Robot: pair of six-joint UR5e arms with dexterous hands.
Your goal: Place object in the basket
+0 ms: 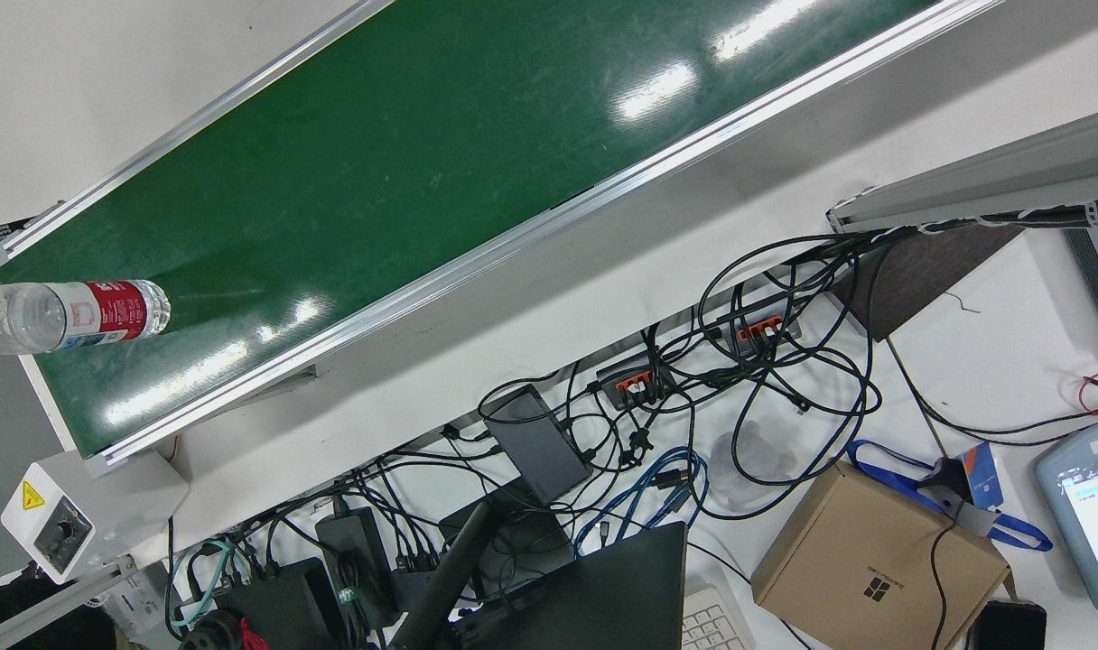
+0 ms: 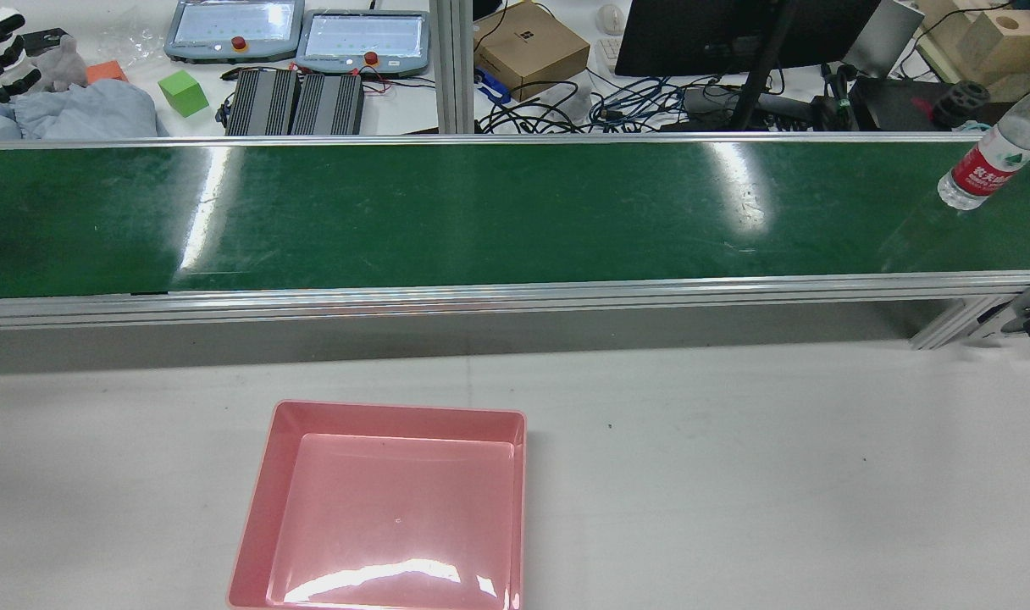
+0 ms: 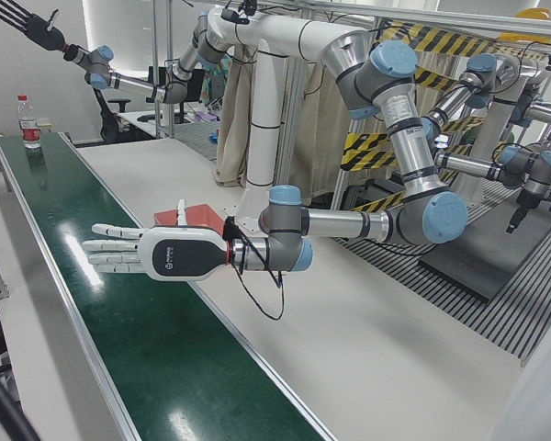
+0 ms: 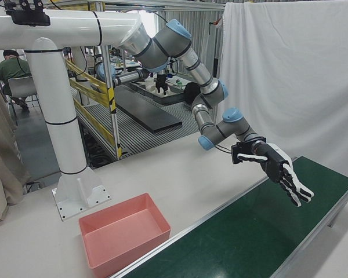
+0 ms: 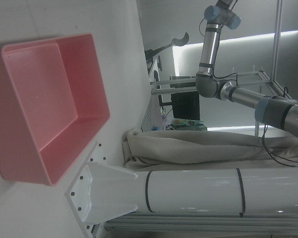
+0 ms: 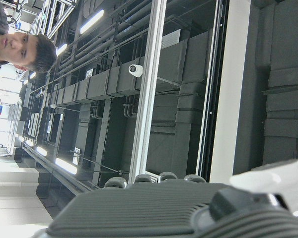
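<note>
Task barely starting: water bottle (image 2: 994, 161) standing at conveyor belt's (image 2: 481, 212) far end, pink basket (image 2: 379, 508) sitting empty; left hand (image 3: 156, 254) & right hand (image 4: 278, 171) hovering w/ fingers spread, holding nothing.

A water bottle (image 2: 994, 157) stands on the green conveyor belt (image 2: 481, 212); pink basket (image 2: 379, 508) on the table (image 2: 735, 474).

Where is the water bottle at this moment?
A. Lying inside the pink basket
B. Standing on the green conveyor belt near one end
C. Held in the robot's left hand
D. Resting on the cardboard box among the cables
B. The water bottle stands upright on the green conveyor belt near its end, while the pink basket holds nothing and the left hand is open and holds nothing.
</note>
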